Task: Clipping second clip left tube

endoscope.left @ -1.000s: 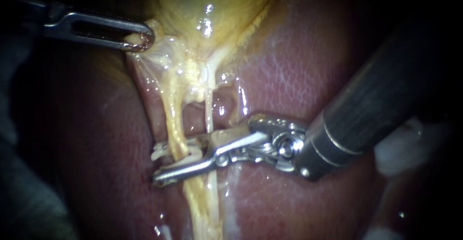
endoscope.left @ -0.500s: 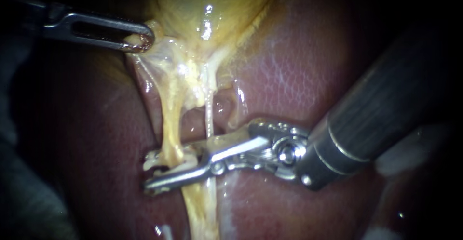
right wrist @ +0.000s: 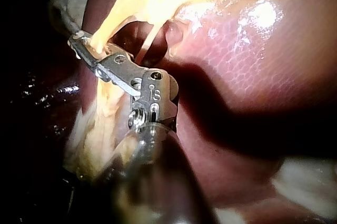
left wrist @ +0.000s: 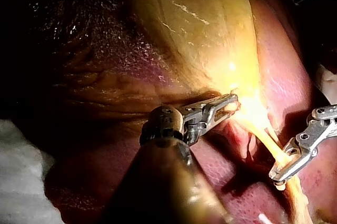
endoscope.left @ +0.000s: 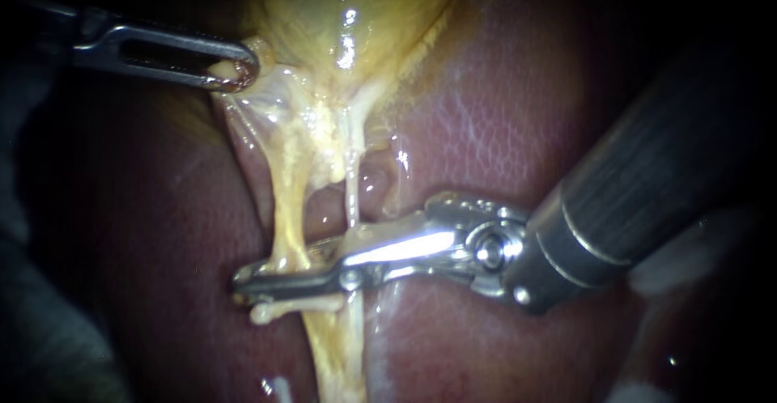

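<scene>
Three close views share the left tube [endoscope.left: 288,201].

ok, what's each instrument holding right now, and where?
The left instrument grips thin tissue below the gallbladder; the right instrument clamps across the left tube, low down.

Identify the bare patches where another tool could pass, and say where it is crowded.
Free: the mottled pink liver surface between the yellow gallbladder and the dark shaft of the right instrument, and the darker liver beneath the left instrument, beside the thick pale-yellow left tube. Crowded: where the right instrument crosses that tube and the thin pale strand beside it.
</scene>
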{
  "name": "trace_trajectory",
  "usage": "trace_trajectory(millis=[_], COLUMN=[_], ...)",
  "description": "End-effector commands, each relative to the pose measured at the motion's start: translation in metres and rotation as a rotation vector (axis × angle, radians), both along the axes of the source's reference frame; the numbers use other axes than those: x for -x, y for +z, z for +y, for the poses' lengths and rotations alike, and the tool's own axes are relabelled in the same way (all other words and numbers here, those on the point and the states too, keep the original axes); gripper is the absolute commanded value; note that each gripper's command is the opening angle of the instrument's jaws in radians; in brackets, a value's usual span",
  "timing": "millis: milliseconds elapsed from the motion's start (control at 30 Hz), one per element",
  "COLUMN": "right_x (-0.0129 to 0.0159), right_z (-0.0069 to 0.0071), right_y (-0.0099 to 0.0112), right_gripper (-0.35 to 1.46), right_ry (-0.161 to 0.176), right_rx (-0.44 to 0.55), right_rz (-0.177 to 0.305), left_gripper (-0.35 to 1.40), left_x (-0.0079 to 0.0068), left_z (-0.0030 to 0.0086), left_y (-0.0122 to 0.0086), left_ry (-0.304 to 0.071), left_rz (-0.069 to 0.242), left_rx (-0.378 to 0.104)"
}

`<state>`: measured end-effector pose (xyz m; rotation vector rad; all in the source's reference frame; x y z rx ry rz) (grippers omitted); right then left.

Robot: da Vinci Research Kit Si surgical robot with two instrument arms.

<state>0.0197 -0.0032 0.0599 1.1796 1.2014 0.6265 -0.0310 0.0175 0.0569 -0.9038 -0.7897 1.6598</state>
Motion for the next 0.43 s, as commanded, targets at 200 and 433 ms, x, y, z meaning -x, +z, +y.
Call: trace_trajectory(millis=[200,433], right_x=[0.0001,0.0001], right_z=[-0.0002,-0.0002], right_y=[0.0001,0.0002], right_gripper=[-0.35,-0.35], right_ry=[-0.003,-0.004], right_rx=[0.001,0.001], right_rz=[0.002,0.002], left_gripper=[-0.35,-0.35], left_x=[0.0000,0.0000], left_z=[0.0000,0.0001], left_y=[0.0000,0.0001], left_ry=[0.000,0.000], left_rz=[0.000,0.000], left_rx=[0.000,0.000])
